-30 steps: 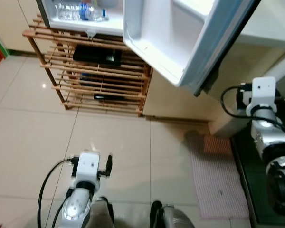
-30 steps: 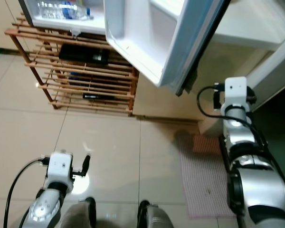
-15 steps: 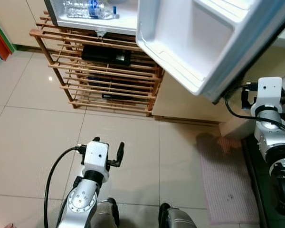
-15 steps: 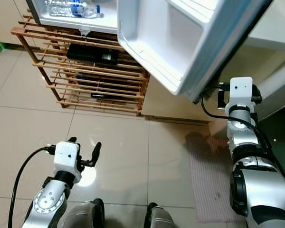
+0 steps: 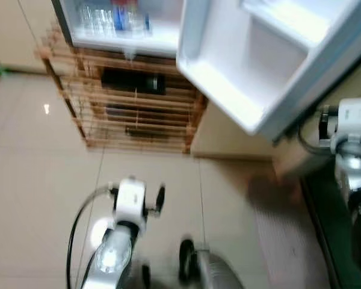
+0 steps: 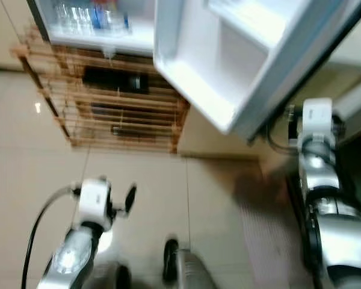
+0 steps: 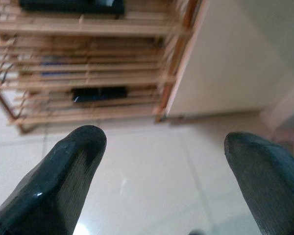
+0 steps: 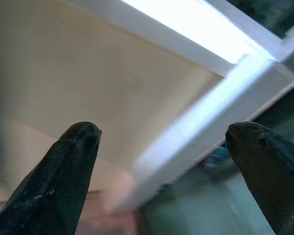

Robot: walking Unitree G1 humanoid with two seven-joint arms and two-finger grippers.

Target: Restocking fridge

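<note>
The open white fridge [image 5: 117, 36], with clear plastic water bottles [image 5: 111, 18] on its shelf, lies at twelve o'clock from the left hand [image 5: 153, 201], which hangs released and empty above the beige tiled floor [image 5: 42, 162]. The right hand [image 8: 161, 161], also spread and empty, sits to the right of the white fridge door [image 5: 259, 66]. The right arm looks nearer to the door. Labels are too blurred to read.

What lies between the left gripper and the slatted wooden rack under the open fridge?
Bare beige floor tile. In the left eye view the left gripper hangs above it, apart from the slatted wooden rack; the left wrist view shows the same bare stretch, fingers spread.
</note>
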